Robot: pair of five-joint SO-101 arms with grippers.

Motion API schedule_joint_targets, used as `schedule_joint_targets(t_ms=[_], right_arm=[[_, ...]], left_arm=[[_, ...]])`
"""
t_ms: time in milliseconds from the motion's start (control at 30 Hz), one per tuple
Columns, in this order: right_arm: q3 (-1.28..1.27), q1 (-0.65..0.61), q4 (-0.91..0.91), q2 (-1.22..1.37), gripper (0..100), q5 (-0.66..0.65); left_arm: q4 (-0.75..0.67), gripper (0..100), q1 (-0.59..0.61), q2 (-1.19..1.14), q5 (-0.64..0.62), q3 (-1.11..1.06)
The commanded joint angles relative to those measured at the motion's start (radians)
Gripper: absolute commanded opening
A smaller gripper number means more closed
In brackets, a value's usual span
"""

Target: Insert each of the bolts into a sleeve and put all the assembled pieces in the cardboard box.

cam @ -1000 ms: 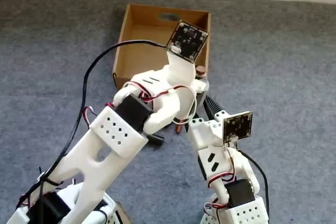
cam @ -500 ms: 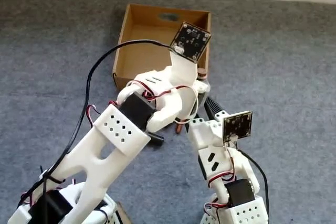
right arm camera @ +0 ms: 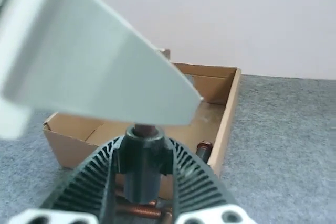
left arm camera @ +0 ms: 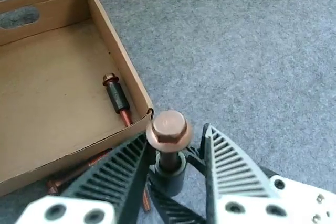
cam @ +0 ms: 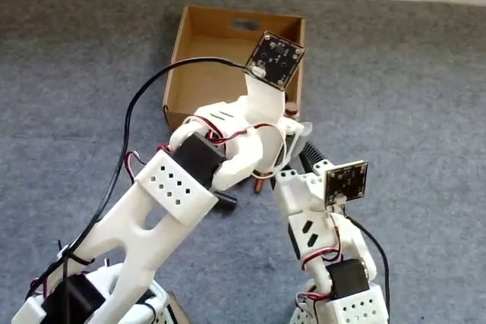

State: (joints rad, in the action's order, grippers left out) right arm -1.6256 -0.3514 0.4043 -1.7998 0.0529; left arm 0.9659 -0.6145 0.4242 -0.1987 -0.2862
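A copper bolt point(left arm camera: 168, 128) stands upright with its shaft down inside a black sleeve point(left arm camera: 170, 176), just outside the near corner of the cardboard box point(left arm camera: 52, 87). My left gripper point(left arm camera: 177, 136) straddles the bolt head and is open, with a gap on one side of the shaft. From below, my right gripper point(right arm camera: 143, 148) is shut on the sleeve point(right arm camera: 140, 167). In the high view both grippers meet at the box's right front corner point(cam: 292, 123). One assembled bolt and sleeve point(left arm camera: 116, 98) lies inside the box by its wall.
Loose copper bolts point(left arm camera: 79, 171) lie on the grey carpet against the box's outer front wall, also under the held sleeve point(right arm camera: 139, 211). The left arm's white body point(right arm camera: 94, 66) hangs over the right gripper. Open carpet lies to the right of the box point(cam: 395, 89).
The left gripper's fingers have spread apart around the bolt; a white finger part now shows beside it. The right gripper shifted slightly right. The bolt stays in the sleeve.
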Motion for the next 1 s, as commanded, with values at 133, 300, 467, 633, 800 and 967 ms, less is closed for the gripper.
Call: schedule_joint_targets(t_ms=[133,300,467,633,800,967], right_arm=[[0.013,0.048,-0.021,-0.001,0.5,0.003],[0.012,0.048,-0.021,-0.001,0.5,0.003],[0.007,0.048,-0.021,-0.001,0.5,0.003],[0.005,0.048,-0.021,-0.001,0.5,0.003],[0.002,0.048,-0.013,-0.001,0.5,0.003],[0.018,0.048,0.073,-0.001,0.5,0.003]], left_arm=[[0.003,23,0.045,0.005,0.008,0.065],[0.003,23,0.053,0.007,0.006,0.065],[0.005,21,0.097,0.061,0.006,0.059],[0.026,4,0.337,0.196,0.083,0.051],[0.041,3,0.526,0.176,0.18,-0.105],[0.094,3,0.704,0.088,0.253,-0.363]])
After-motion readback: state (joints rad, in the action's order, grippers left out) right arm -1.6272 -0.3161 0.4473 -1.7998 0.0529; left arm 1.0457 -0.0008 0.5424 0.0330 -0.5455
